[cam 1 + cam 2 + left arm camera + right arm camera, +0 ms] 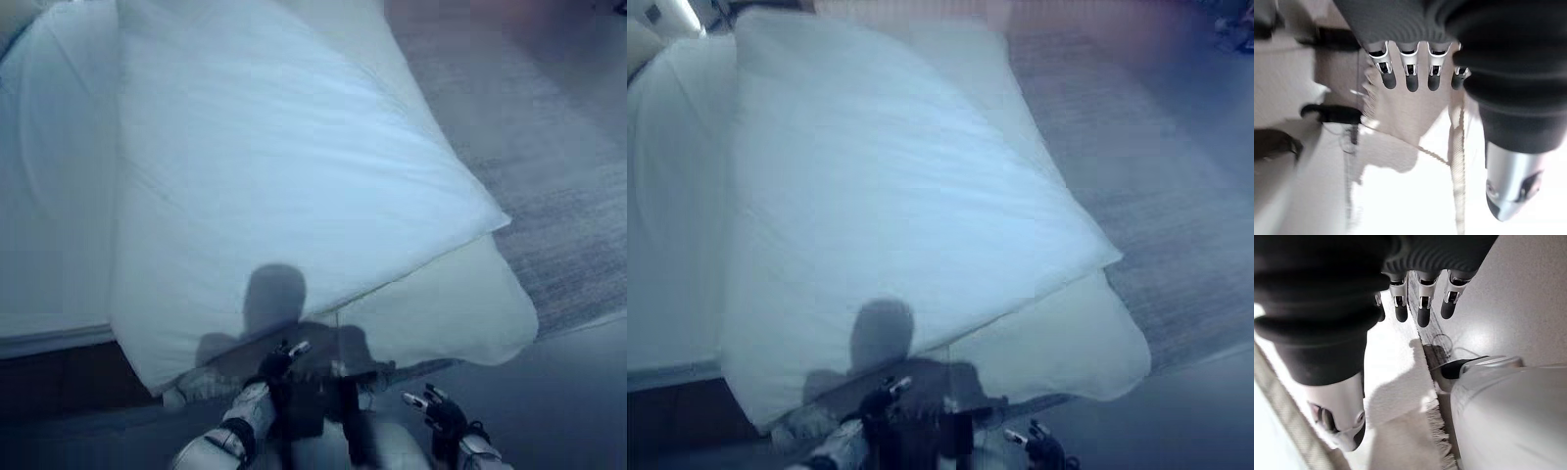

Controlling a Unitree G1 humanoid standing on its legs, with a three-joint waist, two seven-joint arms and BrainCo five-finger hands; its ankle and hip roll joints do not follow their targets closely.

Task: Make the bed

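Grey carpet [549, 186] runs along the right of the bed [49, 196], and across a cream fringed rug on the floor beside it lies a white duvet [265, 166], set askew with one corner [490, 223] jutting over the right edge; it looks soft, light and floppy, so I'd judge it best pinched at its near hem or that corner. Both hands hang low just short of the near edge, touching nothing: left robot hand [277, 362] with fingers relaxed and empty; right robot hand [438, 409] likewise loose.

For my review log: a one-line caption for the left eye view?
White duvet lies skewed over a rug beside the bed; both hands hover empty below.
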